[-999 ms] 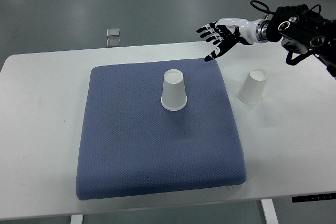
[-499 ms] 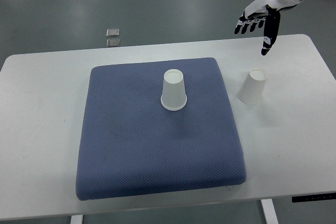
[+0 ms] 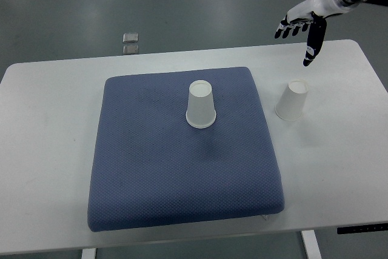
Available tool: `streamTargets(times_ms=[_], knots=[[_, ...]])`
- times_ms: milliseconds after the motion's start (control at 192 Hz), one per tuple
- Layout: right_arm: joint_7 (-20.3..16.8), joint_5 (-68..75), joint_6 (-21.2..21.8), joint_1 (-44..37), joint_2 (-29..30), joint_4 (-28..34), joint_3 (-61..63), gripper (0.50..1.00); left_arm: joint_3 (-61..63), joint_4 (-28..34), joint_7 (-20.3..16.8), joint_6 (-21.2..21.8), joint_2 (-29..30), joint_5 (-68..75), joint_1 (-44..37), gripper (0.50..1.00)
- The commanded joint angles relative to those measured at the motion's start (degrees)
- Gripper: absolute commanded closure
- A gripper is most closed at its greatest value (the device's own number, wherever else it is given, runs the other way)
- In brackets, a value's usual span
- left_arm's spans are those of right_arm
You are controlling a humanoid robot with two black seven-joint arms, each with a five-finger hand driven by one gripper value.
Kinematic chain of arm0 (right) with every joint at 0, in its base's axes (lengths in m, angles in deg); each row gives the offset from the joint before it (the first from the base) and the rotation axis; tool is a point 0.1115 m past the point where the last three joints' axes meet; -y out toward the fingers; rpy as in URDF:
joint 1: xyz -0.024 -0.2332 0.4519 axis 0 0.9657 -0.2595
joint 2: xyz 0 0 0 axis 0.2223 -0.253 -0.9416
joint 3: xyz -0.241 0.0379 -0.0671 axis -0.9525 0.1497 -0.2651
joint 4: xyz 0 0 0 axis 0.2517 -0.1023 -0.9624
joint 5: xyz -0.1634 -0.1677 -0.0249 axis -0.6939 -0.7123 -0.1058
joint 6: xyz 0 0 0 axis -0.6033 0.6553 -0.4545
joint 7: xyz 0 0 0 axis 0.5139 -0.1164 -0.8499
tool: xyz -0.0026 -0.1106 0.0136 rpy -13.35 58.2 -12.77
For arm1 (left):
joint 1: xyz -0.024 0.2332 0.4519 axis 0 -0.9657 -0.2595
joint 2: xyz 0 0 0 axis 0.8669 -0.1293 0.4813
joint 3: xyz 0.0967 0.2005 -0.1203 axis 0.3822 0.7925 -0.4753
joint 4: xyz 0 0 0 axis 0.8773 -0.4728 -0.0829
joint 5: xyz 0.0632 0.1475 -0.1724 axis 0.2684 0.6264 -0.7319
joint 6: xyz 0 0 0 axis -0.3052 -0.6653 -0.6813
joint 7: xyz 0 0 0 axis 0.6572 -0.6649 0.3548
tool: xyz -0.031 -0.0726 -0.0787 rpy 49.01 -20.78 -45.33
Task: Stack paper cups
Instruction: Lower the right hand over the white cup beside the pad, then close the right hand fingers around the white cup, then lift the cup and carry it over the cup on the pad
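Observation:
One white paper cup [image 3: 200, 104] stands upside down near the middle of the blue pad [image 3: 182, 174]. A second white paper cup [image 3: 291, 100] stands upside down on the white table, just right of the pad. My right hand [image 3: 302, 31] hovers high above the table's far right edge, beyond the second cup and well apart from it. Its fingers are spread and hold nothing. The left arm does not show.
The white table [image 3: 48, 119] carries the pad, which covers most of its middle. A small grey object [image 3: 130, 42] lies on the floor beyond the table's far edge. Grey floor surrounds the table.
My right hand swung from above the pad's far right corner up and to the right, and now hangs beyond the second cup. Both cups stayed put.

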Motion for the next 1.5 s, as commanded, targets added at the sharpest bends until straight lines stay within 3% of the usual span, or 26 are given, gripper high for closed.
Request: streamTargets(times_ms=[0, 156, 447, 1066, 1170, 1332, 1493], knots=[[0.0, 0.1, -3.0, 5.1, 1.1, -3.0, 0.1, 0.572, 0.0, 0.0, 0.0, 0.0, 0.0, 0.0, 0.0, 0.500], [0.0, 0.1, -7.1, 9.6, 2.6, -5.0, 0.2, 0.576, 0.0, 0.0, 0.0, 0.0, 0.0, 0.0, 0.0, 0.500], [0.0, 0.2, -9.9, 15.2, 4.7, -7.9, 0.3, 0.576, -0.2, 0.2, 0.0, 0.0, 0.0, 0.0, -0.1, 0.500], [0.0, 0.1, -11.0, 22.6, 8.5, -14.7, 0.3, 0.599, -0.2, 0.1, 0.0, 0.0, 0.0, 0.0, -0.3, 0.500], [0.0, 0.1, -11.0, 23.2, 8.8, -15.3, 0.3, 0.662, -0.2, 0.1, 0.0, 0.0, 0.0, 0.0, -0.3, 0.500], [0.0, 0.1, -11.7, 24.4, 8.9, -16.5, 0.1, 0.711, -0.2, 0.2, 0.0, 0.1, 0.0, 0.0, -0.4, 0.500], [0.0, -0.1, -11.7, 25.0, 9.1, -17.3, -0.4, 0.818, -0.2, 0.2, 0.0, 0.1, 0.0, 0.0, -0.4, 0.500]])
